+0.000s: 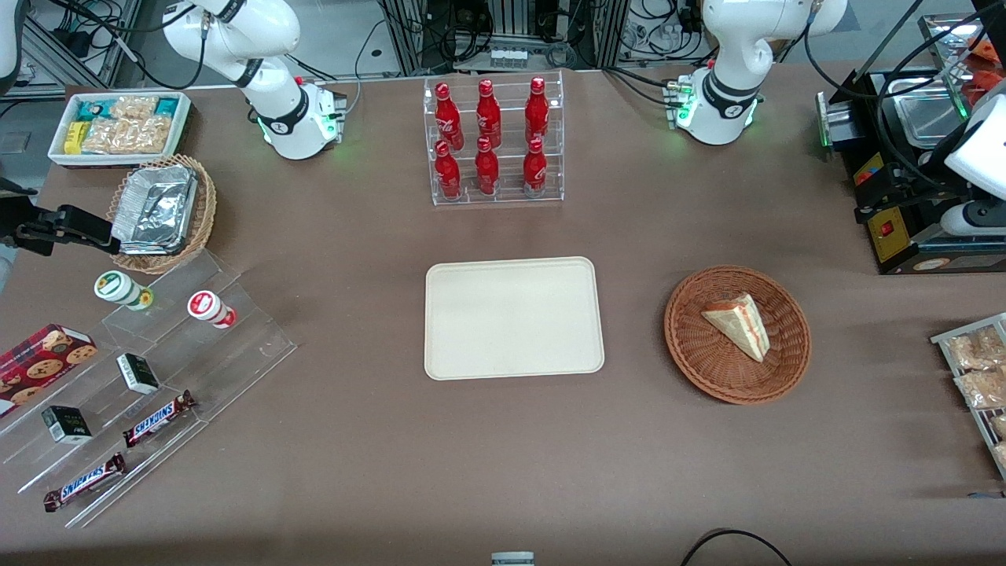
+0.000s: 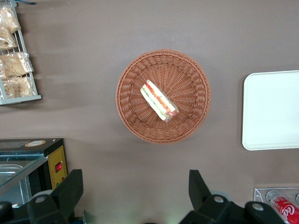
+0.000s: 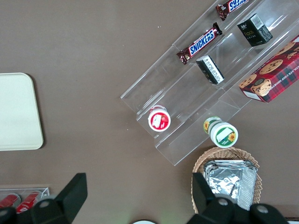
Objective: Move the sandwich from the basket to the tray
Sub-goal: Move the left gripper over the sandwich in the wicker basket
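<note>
The sandwich (image 1: 739, 324) (image 2: 160, 101) is a pale triangular wedge with red and green filling along its edge. It lies inside the round reddish-brown wicker basket (image 1: 684, 346) (image 2: 187, 70). The cream rectangular tray (image 1: 511, 318) (image 2: 271, 109) sits bare at the table's middle, beside the basket toward the parked arm's end. My gripper (image 2: 135, 191) hangs high over the brown table, farther from the front camera than the basket and well apart from it. Its two black fingers (image 2: 74, 186) are open with nothing between them.
A clear rack of red bottles (image 1: 495, 141) stands farther back than the tray. A black machine (image 1: 896, 212) (image 2: 46, 163) and a wire rack of snack packets (image 1: 974, 377) (image 2: 16, 60) are at the working arm's end. Acrylic steps with snacks (image 1: 157, 369) and a foil-tray basket (image 1: 161, 212) are toward the parked arm's end.
</note>
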Robot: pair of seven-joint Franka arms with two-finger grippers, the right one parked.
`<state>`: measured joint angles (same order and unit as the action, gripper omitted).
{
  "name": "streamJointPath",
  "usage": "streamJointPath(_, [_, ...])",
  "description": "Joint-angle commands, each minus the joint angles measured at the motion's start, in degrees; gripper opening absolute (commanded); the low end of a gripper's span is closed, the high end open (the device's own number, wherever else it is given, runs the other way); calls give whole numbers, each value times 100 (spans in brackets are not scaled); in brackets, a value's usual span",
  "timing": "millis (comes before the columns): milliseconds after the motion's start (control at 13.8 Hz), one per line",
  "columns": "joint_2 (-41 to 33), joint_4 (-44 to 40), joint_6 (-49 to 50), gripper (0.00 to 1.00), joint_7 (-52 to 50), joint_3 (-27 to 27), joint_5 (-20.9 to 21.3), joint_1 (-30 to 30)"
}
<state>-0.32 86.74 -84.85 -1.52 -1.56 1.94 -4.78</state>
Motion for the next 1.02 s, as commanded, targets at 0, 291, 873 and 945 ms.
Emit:
streamJointPath(0, [58, -166, 118, 100, 37, -55, -105, -5])
streamJointPath(291, [321, -26, -22, 100, -24, 253, -79, 338])
streamJointPath(873, [-126, 2793, -3148, 100, -1971, 297, -44, 154])
streamJointPath(945, [-188, 3092, -3508, 100, -2489, 323, -44, 127])
